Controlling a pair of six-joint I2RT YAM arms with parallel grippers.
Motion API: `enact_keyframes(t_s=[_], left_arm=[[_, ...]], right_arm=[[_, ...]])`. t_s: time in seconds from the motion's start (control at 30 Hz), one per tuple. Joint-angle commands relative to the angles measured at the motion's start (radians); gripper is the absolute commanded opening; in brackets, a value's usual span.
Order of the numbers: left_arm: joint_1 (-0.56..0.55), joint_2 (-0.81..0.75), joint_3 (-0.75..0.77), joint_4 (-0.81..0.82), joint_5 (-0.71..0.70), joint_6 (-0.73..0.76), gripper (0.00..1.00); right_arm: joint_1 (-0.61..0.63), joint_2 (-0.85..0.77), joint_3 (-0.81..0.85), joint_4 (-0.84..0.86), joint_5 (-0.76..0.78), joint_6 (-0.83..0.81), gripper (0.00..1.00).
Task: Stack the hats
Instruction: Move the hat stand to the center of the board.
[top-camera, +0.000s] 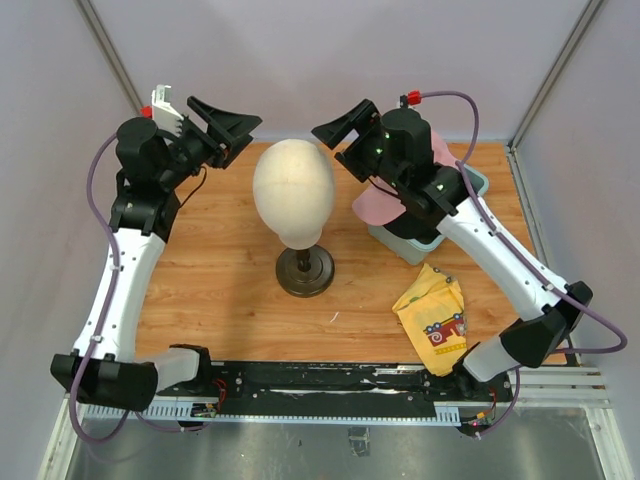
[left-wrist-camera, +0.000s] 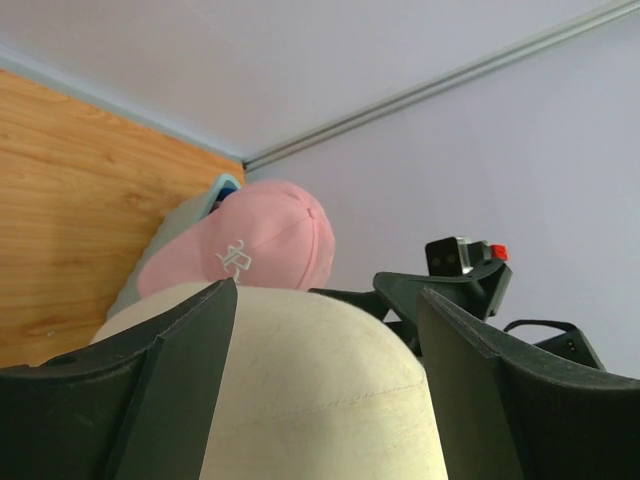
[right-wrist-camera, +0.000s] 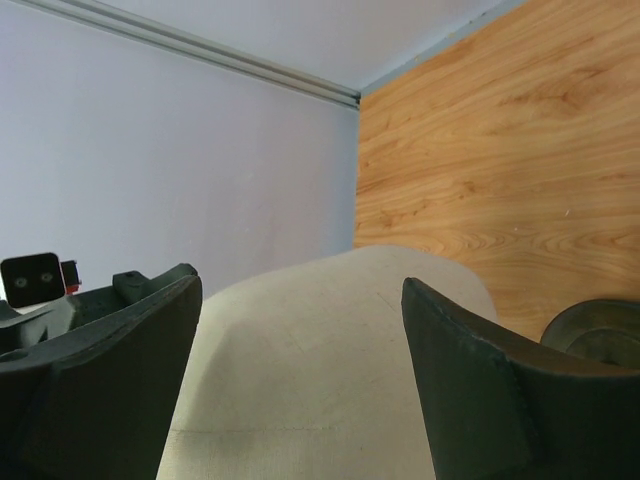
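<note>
A pink cap (top-camera: 385, 205) with a white logo lies on top of a grey-blue bin (top-camera: 420, 238) at the back right, partly hidden by my right arm; it also shows in the left wrist view (left-wrist-camera: 250, 250). Other hats are hidden or out of view. My left gripper (top-camera: 228, 128) is open and empty, held left of the cream mannequin head (top-camera: 293, 185). My right gripper (top-camera: 345, 135) is open and empty, held right of the head. Both wrist views look between open fingers at the head (left-wrist-camera: 300, 390) (right-wrist-camera: 320, 360).
The mannequin head stands on a dark round stand (top-camera: 305, 271) at the middle of the wooden table (top-camera: 220, 280). A yellow cloth with red print (top-camera: 435, 315) lies at the front right. Walls enclose the table at the back and sides.
</note>
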Motion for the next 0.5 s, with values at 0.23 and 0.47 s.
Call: enact_keyframes(t_s=[0.23, 0.47], left_arm=[[0.011, -0.221, -0.115, -0.16, -0.221, 0.123, 0.77], [0.011, -0.356, -0.276, -0.179, -0.209, 0.104, 0.61]], right_arm=[[0.016, -0.157, -0.109, -0.006, 0.125, -0.2, 0.82], [0.035, -0.222, -0.206, 0.006, 0.131, -0.249, 0.82]])
